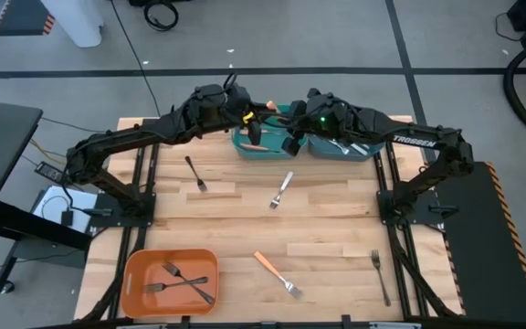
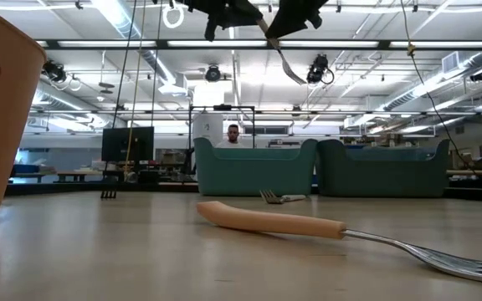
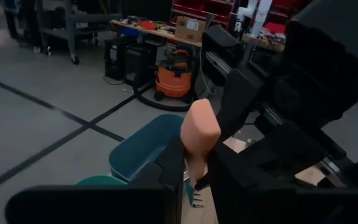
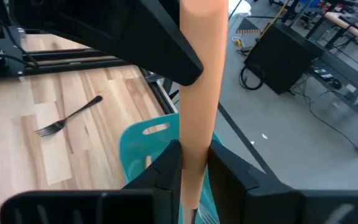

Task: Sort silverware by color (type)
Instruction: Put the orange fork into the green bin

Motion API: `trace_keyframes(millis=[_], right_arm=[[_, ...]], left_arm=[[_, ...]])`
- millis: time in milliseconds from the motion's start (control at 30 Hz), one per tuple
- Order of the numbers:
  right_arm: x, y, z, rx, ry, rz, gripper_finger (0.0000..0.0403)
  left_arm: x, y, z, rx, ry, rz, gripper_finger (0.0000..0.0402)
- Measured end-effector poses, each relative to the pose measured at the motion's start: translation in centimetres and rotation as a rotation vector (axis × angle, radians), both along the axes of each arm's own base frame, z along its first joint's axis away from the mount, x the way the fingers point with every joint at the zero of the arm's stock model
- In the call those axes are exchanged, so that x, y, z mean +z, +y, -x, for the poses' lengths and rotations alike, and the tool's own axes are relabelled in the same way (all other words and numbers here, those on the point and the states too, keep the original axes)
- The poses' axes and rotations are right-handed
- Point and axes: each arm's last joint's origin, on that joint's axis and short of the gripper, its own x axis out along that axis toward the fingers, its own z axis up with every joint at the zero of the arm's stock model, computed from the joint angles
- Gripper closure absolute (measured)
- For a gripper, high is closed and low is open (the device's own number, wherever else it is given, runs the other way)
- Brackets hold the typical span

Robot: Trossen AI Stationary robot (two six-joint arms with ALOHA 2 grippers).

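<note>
While both arms meet above the two teal plastic bins (image 1: 261, 144) at the counter's (image 1: 336, 228) far edge, the left hand (image 3: 194, 180) and right hand (image 4: 194, 162) each pinch the same orange-handled metal fork (image 4: 199, 93), held aloft between them over the bins.

Light comes from rows of bright ceiling strips (image 2: 141, 33) that glare white in the low view, leaving the bench (image 1: 327, 228) evenly lit with only faint, soft shadows. In that view the near orange-handled fork (image 2: 274, 220) is sharp and in focus. Both wrist views are blurred close in, where the dark fingers (image 3: 166, 180) and orange handle (image 4: 197, 81) smear.
</note>
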Motion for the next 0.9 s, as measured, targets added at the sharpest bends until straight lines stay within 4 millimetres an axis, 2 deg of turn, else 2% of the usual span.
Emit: trace_keyframes(millis=[300, 433, 600, 767, 900], right_arm=[[0.3, -0.1, 0.0, -0.042, -0.025, 0.022, 0.027], [0.8, 0.2, 0.8, -0.062, -0.034, 0.009, 0.0266], [1.4, 0.6, 1.7, -0.067, -0.053, -0.022, 0.0266], [1.5, 0.7, 2.0, -0.067, -0.057, -0.022, 0.0266], [1.3, 0.7, 2.1, -0.069, -0.029, -0.028, 0.0266]], left_arm=[[-0.3, 1.9, 0.7, 0.06, 0.069, -0.1, 0.0348], [-1.6, 3.1, 1.0, 0.059, 0.221, -0.202, 0.0348], [-5.9, 5.3, 0.5, 0.047, 0.473, -0.16, 0.0348], [-10.0, 6.9, -1.2, 0.048, 0.585, -0.107, 0.0328], [-11.9, 7.1, -2.0, 0.036, 0.631, -0.092, 0.0317]])
